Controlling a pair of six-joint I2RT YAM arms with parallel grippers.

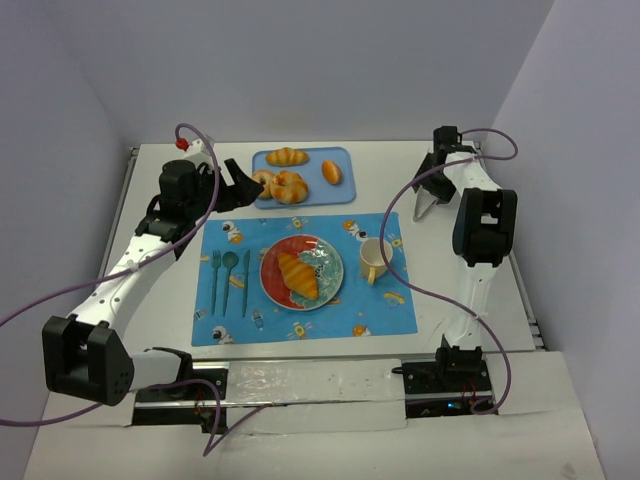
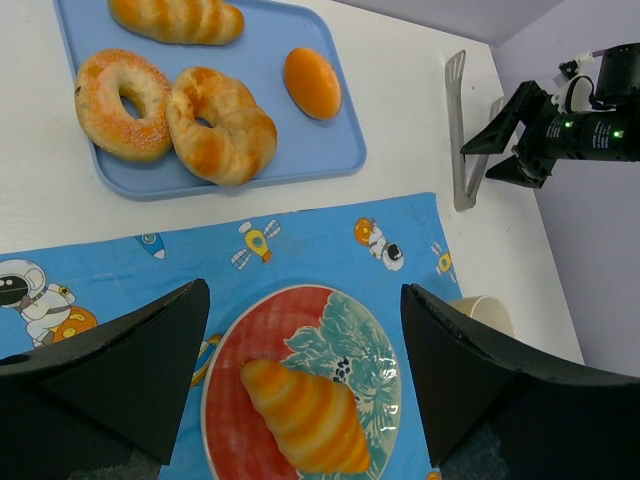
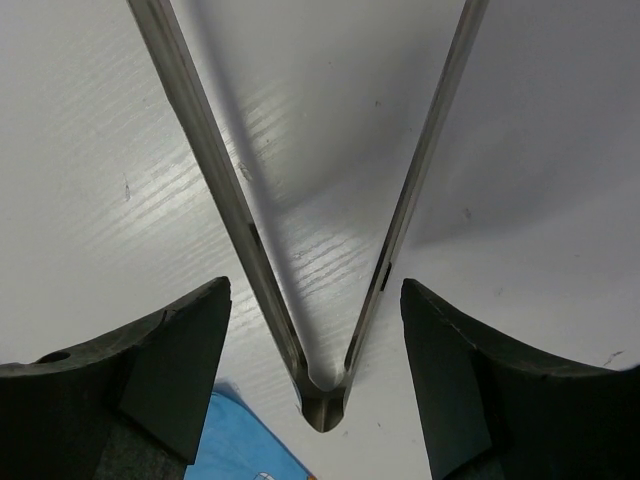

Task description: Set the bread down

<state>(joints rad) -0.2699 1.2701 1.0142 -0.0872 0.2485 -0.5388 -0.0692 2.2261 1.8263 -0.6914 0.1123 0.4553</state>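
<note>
On your white table (image 1: 385,170), the bread (image 1: 297,275) lay diagonally on the red-and-teal plate (image 1: 335,262), away from your empty, wide-open left tool (image 2: 305,300), well apart from your right tool (image 3: 315,285), spread astride the tongs (image 3: 322,400).

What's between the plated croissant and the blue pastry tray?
Between croissant and tray, nothing loose: just plate rim, printed mat and bare table, seen in left wrist view.

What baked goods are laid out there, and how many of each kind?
Long striped croissants: 2
Ring-shaped breads: 2
Small oval bun: 1
Total: 5
</note>
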